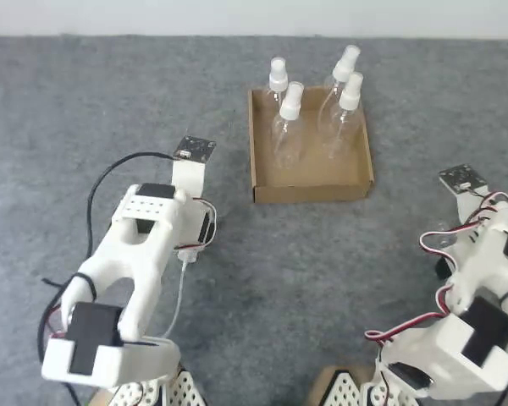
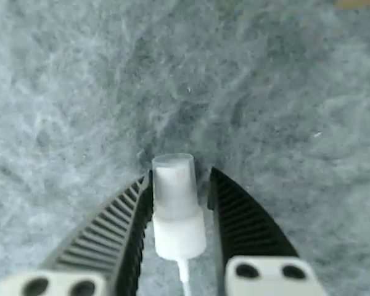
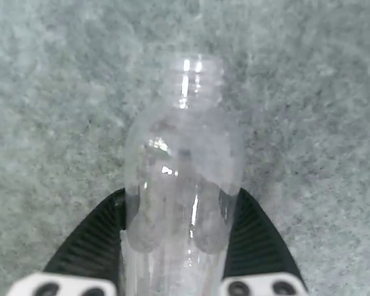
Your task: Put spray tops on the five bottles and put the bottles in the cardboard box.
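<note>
A white spray top (image 2: 176,209) with a clear cap sits between the black fingers of my left gripper (image 2: 179,177), which is partly open around it just above the grey carpet. An open-necked clear bottle (image 3: 182,160) with no top is clamped around its body by my right gripper (image 3: 180,196). From above, the left arm (image 1: 144,245) stands left of the cardboard box (image 1: 309,191) and the right arm (image 1: 483,279) is at the right edge. Several clear bottles (image 1: 286,135) with white spray tops lie inside the box.
Grey carpet (image 1: 322,279) covers the table, with open floor between the two arms and in front of the box. Red and white cables (image 1: 432,245) hang off the right arm.
</note>
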`<state>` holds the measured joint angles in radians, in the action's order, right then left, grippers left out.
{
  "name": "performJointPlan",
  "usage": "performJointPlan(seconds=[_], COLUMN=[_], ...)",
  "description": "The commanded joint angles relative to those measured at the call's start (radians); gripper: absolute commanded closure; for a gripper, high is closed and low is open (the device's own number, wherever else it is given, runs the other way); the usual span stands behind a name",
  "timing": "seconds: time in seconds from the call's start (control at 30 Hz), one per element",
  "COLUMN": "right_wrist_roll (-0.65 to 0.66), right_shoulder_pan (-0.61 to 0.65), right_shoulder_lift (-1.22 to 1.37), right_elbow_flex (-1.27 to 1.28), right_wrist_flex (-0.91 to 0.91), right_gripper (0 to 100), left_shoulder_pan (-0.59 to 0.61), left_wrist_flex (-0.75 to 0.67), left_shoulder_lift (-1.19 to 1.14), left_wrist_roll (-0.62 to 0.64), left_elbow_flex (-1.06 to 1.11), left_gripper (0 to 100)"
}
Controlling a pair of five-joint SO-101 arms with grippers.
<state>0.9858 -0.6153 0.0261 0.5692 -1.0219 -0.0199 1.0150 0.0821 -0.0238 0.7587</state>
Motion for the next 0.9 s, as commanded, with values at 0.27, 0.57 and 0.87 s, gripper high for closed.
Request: performJointPlan(seconds=[0.27,0.57,0.87], right_wrist_roll=[-0.014,-0.014,-0.014], right_shoulder_pan=[-0.025,-0.035,-0.035], right_shoulder_lift=[-0.004,-0.002,-0.001], right_elbow_flex=[-0.012,-0.012,-0.008], right_wrist_flex=[0.005,0.005,0.005], right_gripper=[98.7,98.7,98.8], left_shoulder_pan=[0.005,0.005,-0.005], left_wrist_flex=[-0.015,-0.084,-0.074], left_shoulder_lift=[-0.003,-0.005,-0.005], left_wrist_roll=[-0.023,-0.049,-0.049], left_elbow_flex=[-0.042,0.031,0.044], left_gripper=[86,91,92])
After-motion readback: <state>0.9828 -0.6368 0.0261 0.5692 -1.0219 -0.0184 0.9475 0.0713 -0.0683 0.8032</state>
